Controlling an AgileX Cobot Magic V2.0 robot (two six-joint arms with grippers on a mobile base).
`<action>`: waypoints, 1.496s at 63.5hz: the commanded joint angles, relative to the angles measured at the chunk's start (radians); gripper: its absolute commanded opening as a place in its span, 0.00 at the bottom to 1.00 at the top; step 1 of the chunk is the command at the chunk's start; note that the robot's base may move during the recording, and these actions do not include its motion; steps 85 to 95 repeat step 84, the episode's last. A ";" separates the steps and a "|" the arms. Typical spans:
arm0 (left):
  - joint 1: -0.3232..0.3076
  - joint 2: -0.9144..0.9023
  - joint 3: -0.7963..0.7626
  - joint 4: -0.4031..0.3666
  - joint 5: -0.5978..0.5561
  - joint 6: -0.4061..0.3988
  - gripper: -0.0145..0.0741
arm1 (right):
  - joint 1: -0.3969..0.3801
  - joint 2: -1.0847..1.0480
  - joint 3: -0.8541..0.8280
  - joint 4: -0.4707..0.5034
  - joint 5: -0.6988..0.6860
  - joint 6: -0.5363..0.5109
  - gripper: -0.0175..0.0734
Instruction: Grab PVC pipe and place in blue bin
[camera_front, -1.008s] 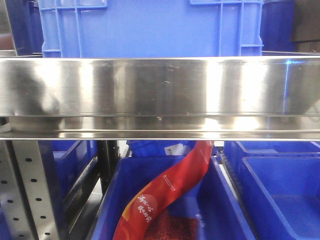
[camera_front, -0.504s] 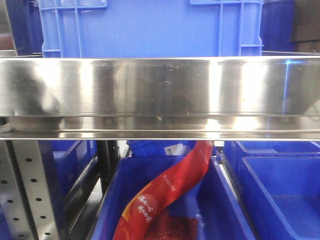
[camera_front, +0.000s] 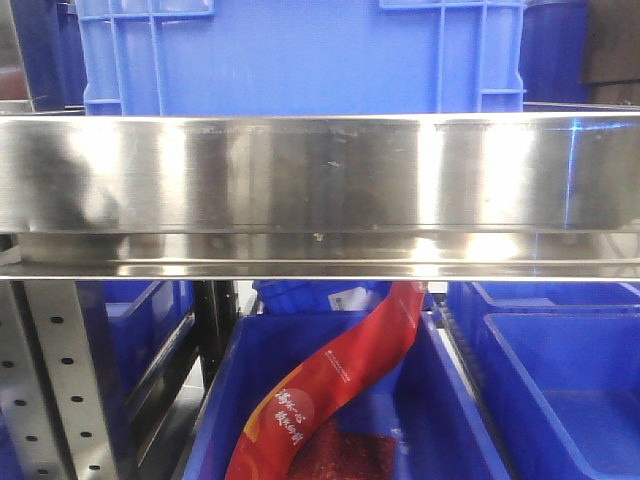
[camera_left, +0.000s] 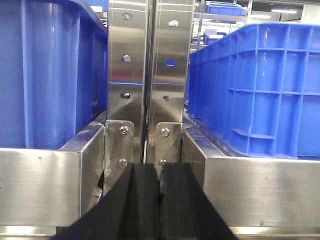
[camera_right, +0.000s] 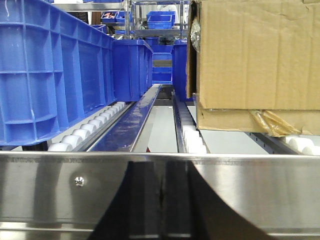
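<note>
The PVC pipe shows in none of the three views, so where it lies cannot be told.

In the left wrist view the left gripper (camera_left: 160, 200) sits at the bottom centre, its two black fingers (camera_left: 137, 202) pressed together with only a thin seam between them and nothing held. Just beyond the fingertips stand two upright perforated steel posts (camera_left: 150, 75), bolted at their feet to a steel rail (camera_left: 45, 185) that runs across the near edge. A blue crate (camera_left: 260, 90) with ribbed walls stands to the right of the posts, and another blue crate (camera_left: 50, 70) fills the left side.

The right wrist view shows the right gripper (camera_right: 161, 200) as a dark shape low in the middle, seemingly mirrored in a shiny steel lip (camera_right: 60, 185); a thin seam runs down it, so its fingers look closed, with nothing between them. Past the lip lie white roller tracks (camera_right: 90, 131), a row of blue bins (camera_right: 55, 70) on the left and a cardboard box (camera_right: 255, 60) on the right.

Only the front view reaches the lower level: under a broad steel shelf front (camera_front: 320, 175) sits an open blue bin (camera_front: 440, 400) with a red packet (camera_front: 340, 385) leaning in it, and a large blue crate (camera_front: 300, 55) stands on top, behind the shelf front. Neither gripper appears there.
</note>
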 joint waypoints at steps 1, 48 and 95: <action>-0.006 -0.005 -0.002 -0.005 -0.021 -0.002 0.04 | -0.005 -0.004 0.000 -0.010 -0.017 0.000 0.01; -0.006 -0.005 -0.002 -0.005 -0.021 -0.002 0.04 | -0.005 -0.004 0.000 -0.010 -0.025 -0.060 0.01; -0.006 -0.005 -0.002 -0.005 -0.021 -0.002 0.04 | -0.005 -0.004 0.000 -0.010 -0.025 -0.060 0.01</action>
